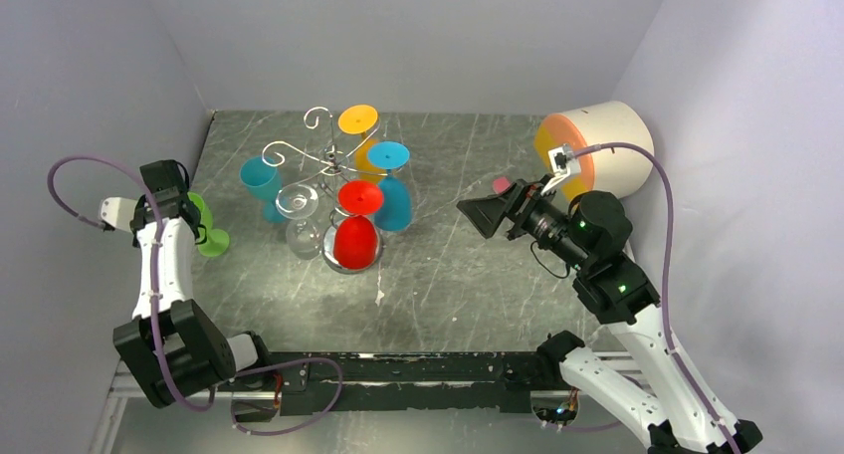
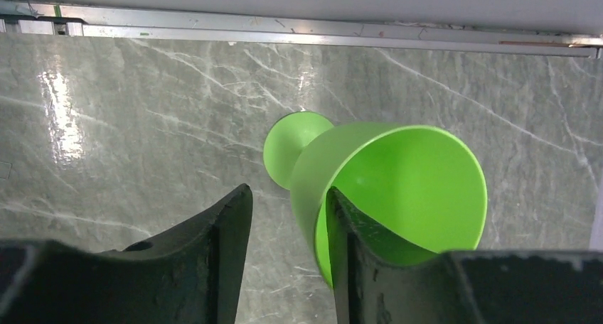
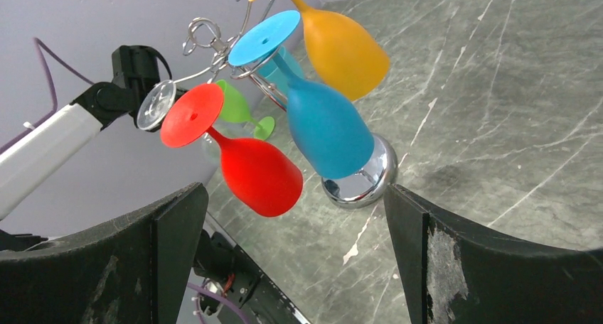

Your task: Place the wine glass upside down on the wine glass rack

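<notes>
Currently we are logging the green wine glass (image 2: 398, 189) as standing on the bench (image 1: 448, 275) at its left side, foot down and mouth up, so its long axis is running vertical. The left fingers (image 2: 213, 246) are coming at it from above and straddling the bowl wall: one finger is sitting inside the bowl against the wall, the other is outside with a visible gap to the green surface. We are therefore reading them as parted, not yet gripping.

The left arm is by far the nearer one. The right fingers (image 3: 171, 239) are spread wide and holding nothing, well apart from the glass on the far side of the wine glass rack (image 1: 335, 158).

The rack is standing to the right of the green glass, already carrying a red glass (image 1: 355, 237), a blue glass (image 1: 395, 203) and others hanging mouth down. We are judging that the green glass is needing a full flip of its axis before its foot can slide onto a free scroll arm.
</notes>
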You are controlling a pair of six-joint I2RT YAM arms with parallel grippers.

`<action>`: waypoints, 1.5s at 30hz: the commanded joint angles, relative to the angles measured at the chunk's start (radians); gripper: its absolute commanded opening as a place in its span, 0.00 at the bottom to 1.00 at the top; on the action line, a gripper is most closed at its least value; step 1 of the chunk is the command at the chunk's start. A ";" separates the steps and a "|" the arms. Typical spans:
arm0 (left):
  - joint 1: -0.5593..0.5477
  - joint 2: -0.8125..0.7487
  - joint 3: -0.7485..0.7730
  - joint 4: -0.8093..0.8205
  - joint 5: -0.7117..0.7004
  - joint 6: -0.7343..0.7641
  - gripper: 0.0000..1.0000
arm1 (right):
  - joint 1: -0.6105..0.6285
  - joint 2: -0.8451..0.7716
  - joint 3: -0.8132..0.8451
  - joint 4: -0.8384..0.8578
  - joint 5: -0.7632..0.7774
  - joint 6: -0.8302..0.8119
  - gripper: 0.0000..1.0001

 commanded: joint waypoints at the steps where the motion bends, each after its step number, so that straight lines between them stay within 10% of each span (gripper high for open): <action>1: 0.007 0.011 0.006 -0.033 -0.001 -0.038 0.44 | -0.004 -0.019 0.014 0.006 0.029 -0.020 1.00; 11: 0.007 -0.081 0.047 -0.090 -0.029 -0.043 0.07 | -0.003 -0.035 0.017 -0.002 0.033 -0.016 1.00; 28: 0.007 -0.396 0.170 0.017 0.155 0.129 0.07 | -0.004 -0.018 0.017 -0.015 0.185 -0.116 1.00; 45: -0.049 -0.572 0.247 0.295 0.581 0.292 0.07 | -0.003 0.106 0.123 0.189 -0.070 -0.083 0.78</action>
